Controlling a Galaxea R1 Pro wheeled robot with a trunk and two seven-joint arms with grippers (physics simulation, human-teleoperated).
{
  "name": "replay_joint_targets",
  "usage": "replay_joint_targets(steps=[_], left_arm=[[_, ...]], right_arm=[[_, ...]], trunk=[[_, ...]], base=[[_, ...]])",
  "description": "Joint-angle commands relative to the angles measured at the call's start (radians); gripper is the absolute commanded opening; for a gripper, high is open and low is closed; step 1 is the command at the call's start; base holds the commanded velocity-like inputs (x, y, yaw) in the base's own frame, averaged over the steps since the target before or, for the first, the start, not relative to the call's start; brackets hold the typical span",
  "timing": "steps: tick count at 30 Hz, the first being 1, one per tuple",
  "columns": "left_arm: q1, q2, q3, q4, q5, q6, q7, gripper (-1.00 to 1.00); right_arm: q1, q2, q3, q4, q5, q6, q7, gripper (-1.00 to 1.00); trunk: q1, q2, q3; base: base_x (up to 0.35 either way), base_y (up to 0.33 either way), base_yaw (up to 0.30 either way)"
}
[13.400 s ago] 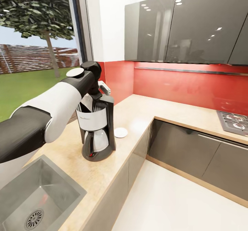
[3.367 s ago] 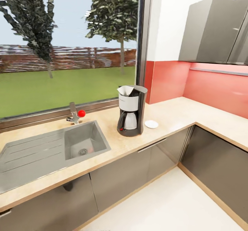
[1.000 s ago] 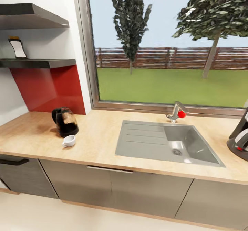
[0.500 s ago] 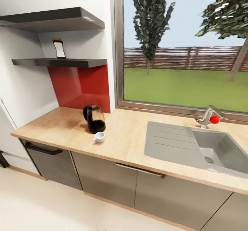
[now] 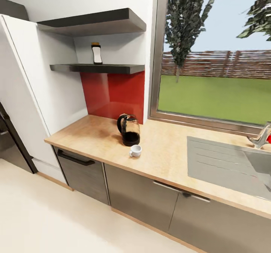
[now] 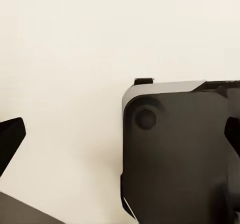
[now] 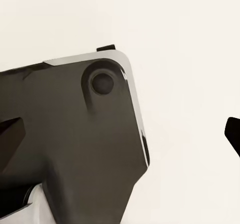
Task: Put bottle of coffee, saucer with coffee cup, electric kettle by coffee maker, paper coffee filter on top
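Head view has swung further left: kettle [image 5: 128,129] and cup [image 5: 135,150] now sit mid-counter [image 5: 165,155], bottle [image 5: 96,53] on shelf [image 5: 101,68]. Both grippers' fingers are spread over pale floor.

White coffee cup [image 5: 135,151]; beige kitchen countertop [image 5: 165,155]; red backsplash [image 5: 113,95].

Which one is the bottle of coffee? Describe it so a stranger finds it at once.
Start at the big window and look to the two dark wall shelves beside it, above the red backsplash. On the lower shelf stands the bottle of coffee, alone. It is small and dark with a yellow cap, unlike the glass electric kettle and white coffee cup down on the kitchen countertop.
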Motion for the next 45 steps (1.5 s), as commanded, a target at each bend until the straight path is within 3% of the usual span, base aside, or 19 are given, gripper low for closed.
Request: replay_joint_targets(steps=[1, 17, 45], left_arm=[[-0.001, 0.003, 0.003, 0.0, -0.008, -0.003, 0.005, 1.0], [-0.004, 0.025, 0.001, -0.002, 0.0, -0.005, 0.002, 1.0], [-0.003, 0.023, 0.002, -0.002, 0.0, -0.005, 0.002, 1.0]], right_arm=[[0.0, 0.0, -0.003, 0.0, -0.004, -0.002, 0.0, 1.0], [0.0, 0.0, 0.003, 0.0, 0.001, -0.002, -0.002, 1.0], [0.0, -0.006, -0.005, 0.0, -0.007, -0.002, 0.004, 1.0]], trunk=[[0.001, -0.002, -0.002], [0.001, -0.002, -0.002], [0.001, -0.002, -0.002]], base=[[0.09, 0.304, 0.029], [0.152, 0.296, 0.004], [0.216, 0.274, -0.007]])
